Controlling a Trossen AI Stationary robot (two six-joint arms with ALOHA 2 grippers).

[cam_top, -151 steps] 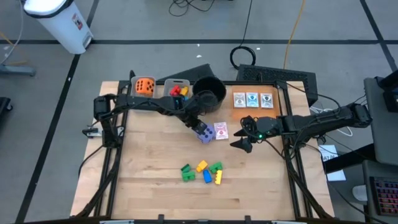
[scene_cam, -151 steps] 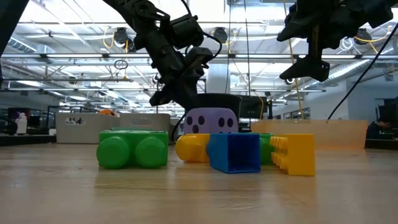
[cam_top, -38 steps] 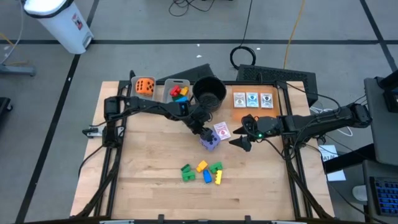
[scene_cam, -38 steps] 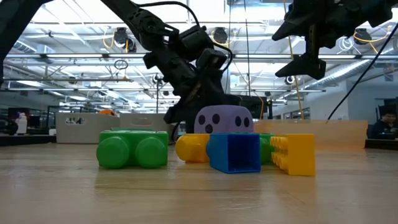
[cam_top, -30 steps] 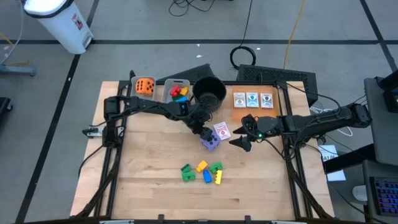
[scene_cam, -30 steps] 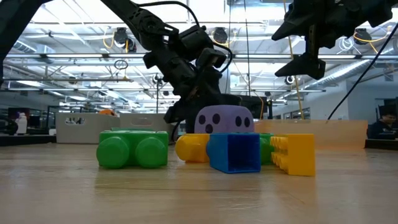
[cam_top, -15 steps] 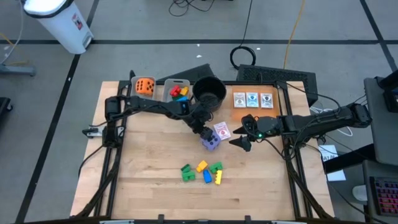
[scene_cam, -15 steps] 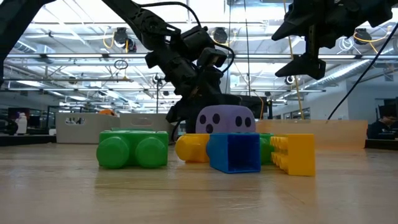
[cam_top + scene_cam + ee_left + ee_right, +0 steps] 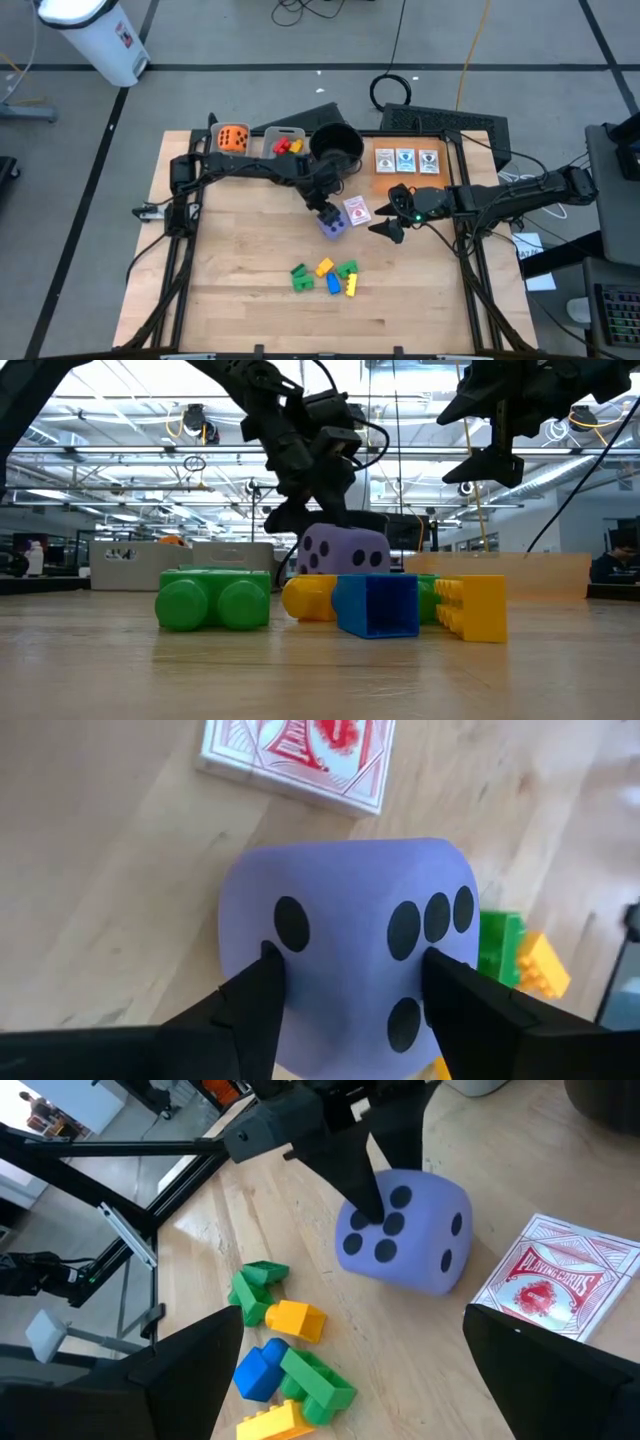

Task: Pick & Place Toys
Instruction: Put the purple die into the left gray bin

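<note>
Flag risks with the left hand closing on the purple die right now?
1. The left hand is closing on the purple die near one edge, so the tilted die could slip or twist out.
2. The red-backed card lies close beside it and could get knocked.
3. A dropped die could scatter the blocks nearby.

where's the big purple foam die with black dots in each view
High view: purple die, table centre.
Low view: centre, behind the blocks.
Left wrist view: fills the middle.
Right wrist view: upper centre.
Shared landmark: left gripper, its fingers closing on the die in all four.
</note>
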